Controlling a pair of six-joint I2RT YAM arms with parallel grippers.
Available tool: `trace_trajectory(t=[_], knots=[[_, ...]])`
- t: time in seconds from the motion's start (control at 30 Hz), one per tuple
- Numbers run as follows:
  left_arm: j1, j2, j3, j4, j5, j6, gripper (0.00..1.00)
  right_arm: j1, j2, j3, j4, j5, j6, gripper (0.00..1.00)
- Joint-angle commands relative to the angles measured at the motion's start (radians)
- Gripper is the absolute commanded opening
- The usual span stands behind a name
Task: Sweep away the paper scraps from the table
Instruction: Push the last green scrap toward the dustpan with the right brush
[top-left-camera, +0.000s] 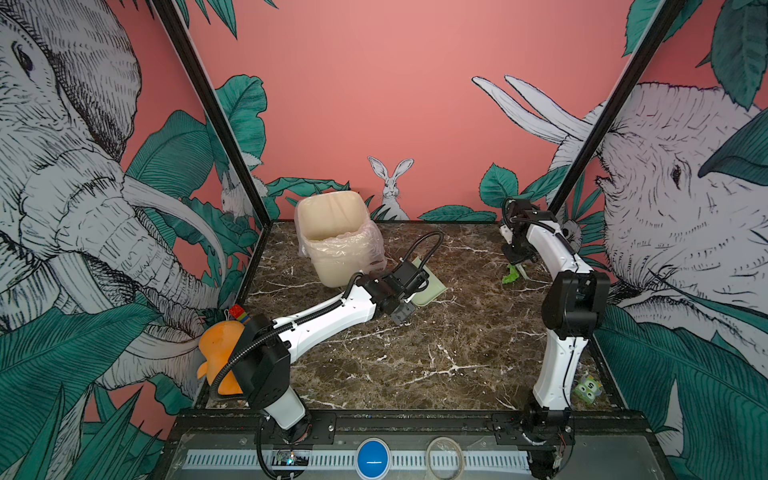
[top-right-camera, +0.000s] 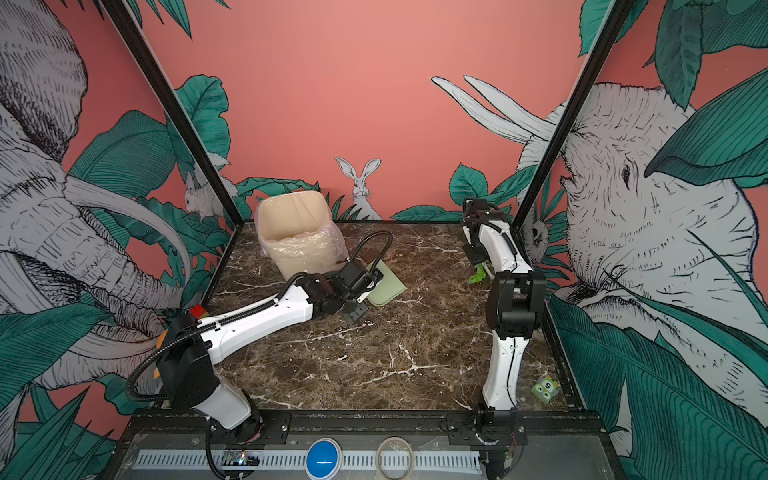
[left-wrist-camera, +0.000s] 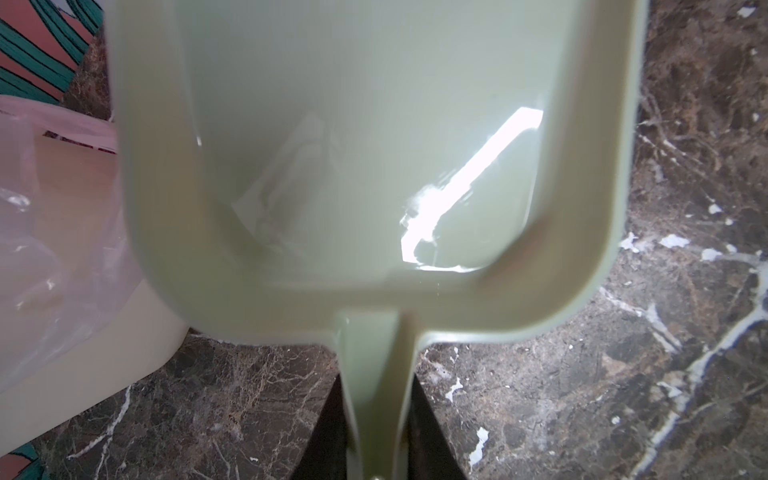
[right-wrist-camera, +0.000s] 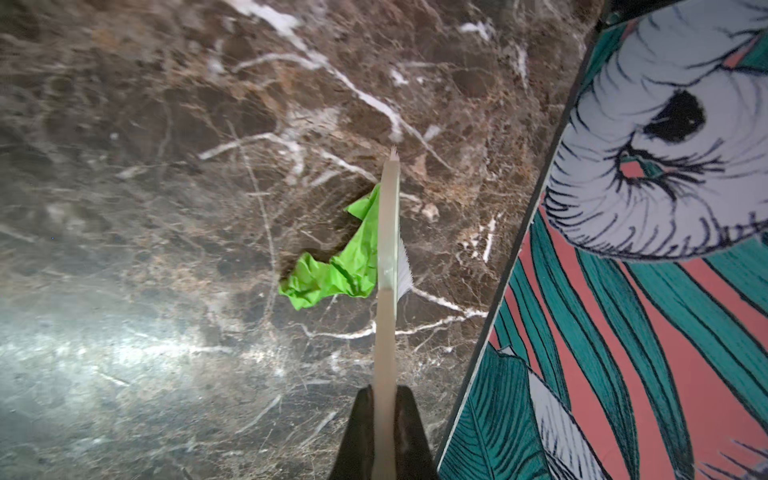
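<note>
A bright green crumpled paper scrap (right-wrist-camera: 332, 274) lies on the dark marble table (top-left-camera: 415, 353) at the far right, seen in both top views (top-left-camera: 510, 276) (top-right-camera: 477, 276). My right gripper (right-wrist-camera: 384, 399) is shut on the handle of the pale brush (right-wrist-camera: 388, 232), whose bristles touch the scrap's edge. My left gripper (left-wrist-camera: 376, 415) is shut on the handle of the pale green dustpan (left-wrist-camera: 353, 145), which it holds just right of the cream bin (top-left-camera: 332, 232). The pan (top-left-camera: 432, 286) shows nothing inside it.
A clear liner hangs over the bin's rim (left-wrist-camera: 50, 166). The black frame and painted wall (right-wrist-camera: 519, 257) run close beside the brush. An orange plush (top-left-camera: 220, 353) sits at the front left corner, and a small green toy (top-left-camera: 588, 388) at the front right.
</note>
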Motion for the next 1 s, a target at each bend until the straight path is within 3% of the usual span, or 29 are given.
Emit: trace_trajectory(t=[0.0,0.43,0.97], knots=[[-0.005,-0.055,-0.023,0.002,0.0,-0.025,0.14,0.042,-0.002,-0.006,-0.066,-0.071,-0.006,0.0],[-0.01,-0.084,-0.077,-0.021,0.01,-0.05,0.14,0.257,-0.177,-0.195,-0.157,-0.178,0.045,0.0],[-0.077,-0.159,-0.187,-0.125,0.035,-0.124,0.14,0.504,-0.284,-0.244,-0.264,-0.258,0.157,0.0]])
